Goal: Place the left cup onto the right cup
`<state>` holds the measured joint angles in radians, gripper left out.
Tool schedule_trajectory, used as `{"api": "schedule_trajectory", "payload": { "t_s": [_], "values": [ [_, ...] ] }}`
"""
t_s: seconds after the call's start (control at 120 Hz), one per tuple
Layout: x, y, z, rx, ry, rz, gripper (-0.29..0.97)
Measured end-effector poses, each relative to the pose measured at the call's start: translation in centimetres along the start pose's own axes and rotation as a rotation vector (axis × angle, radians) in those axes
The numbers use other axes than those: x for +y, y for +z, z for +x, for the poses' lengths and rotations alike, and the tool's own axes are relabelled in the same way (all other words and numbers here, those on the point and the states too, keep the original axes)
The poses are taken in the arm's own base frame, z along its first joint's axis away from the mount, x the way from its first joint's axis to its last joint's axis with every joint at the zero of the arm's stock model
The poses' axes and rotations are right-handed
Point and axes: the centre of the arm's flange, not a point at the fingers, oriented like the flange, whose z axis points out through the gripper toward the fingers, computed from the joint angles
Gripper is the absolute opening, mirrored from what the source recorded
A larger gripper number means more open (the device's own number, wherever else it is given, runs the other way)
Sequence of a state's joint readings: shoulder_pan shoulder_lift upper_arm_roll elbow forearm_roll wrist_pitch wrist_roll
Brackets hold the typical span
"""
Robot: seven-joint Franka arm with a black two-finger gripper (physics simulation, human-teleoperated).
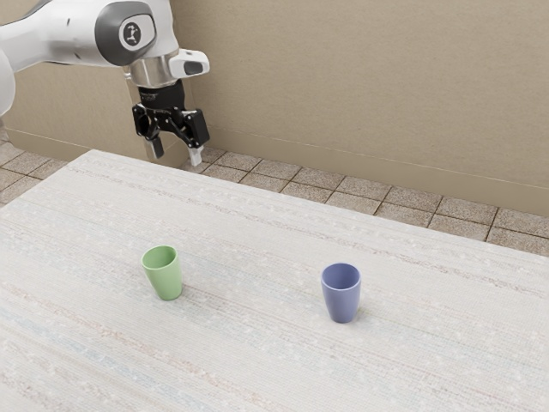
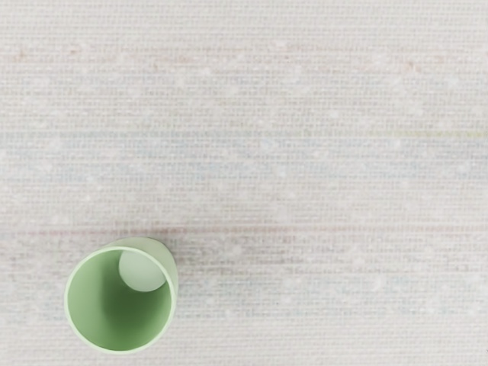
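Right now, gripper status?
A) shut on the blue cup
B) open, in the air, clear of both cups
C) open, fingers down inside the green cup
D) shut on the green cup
B: the gripper hangs open and empty, well above the green cup and the blue cup, which both stand upright and apart from each other.

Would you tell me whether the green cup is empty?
Empty: the wrist view looks into the green cup and shows its bare bottom.

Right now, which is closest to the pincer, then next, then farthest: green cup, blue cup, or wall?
1. Green cup, nearly below the pincer.
2-3. Blue cup, along the table, and wall, behind it: too close to call.
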<state>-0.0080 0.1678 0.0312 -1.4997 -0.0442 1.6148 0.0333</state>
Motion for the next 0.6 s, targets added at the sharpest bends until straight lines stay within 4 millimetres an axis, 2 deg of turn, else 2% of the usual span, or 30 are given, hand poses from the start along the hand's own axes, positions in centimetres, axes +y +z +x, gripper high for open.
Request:
{"api": "schedule_trajectory", "payload": {
  "t_s": [0.242, 0.6],
  "values": [
    [-0.1, 0.5, 0.0, -0.005, 0.003, 0.002, 0.68],
    [-0.5, 6.0, 0.2, -0.037, 0.003, 0.007, 0.68]
  ]
}}
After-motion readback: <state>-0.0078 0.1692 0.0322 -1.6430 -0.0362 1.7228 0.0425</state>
